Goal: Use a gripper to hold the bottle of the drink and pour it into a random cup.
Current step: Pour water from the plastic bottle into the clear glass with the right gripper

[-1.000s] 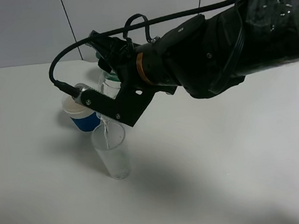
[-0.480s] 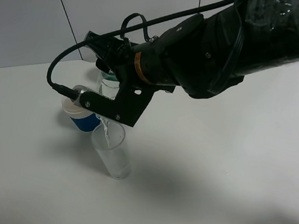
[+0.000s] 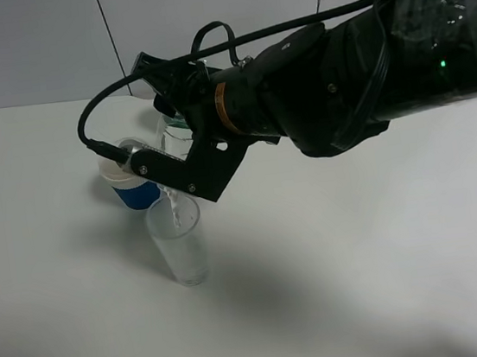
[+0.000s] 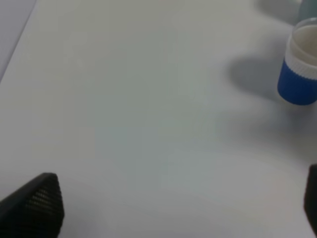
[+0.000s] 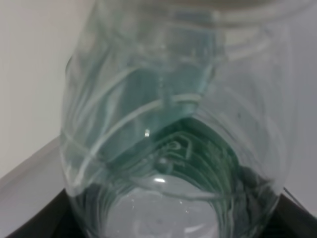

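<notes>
In the exterior high view my right gripper [image 3: 166, 166] is shut on the bottle of the drink [image 3: 165, 128], held tilted above the tall clear cup [image 3: 180, 248]. A thin stream of clear liquid falls from under the black jaw into the cup, which holds some liquid. The right wrist view is filled by the bottle [image 5: 168, 134], clear plastic with its dark green label showing through. My left gripper [image 4: 176, 203] is open and empty over bare table and does not show in the exterior high view.
A blue cup with a white rim [image 3: 134, 190] stands just behind and left of the clear cup, and shows in the left wrist view [image 4: 299, 74]. The white table [image 3: 362, 259] runs back to a grey wall. The right arm's black cable [image 3: 106, 94] loops above the cups.
The right gripper has hardly moved while it holds the bottle tilted. The stream keeps running into the clear cup.
</notes>
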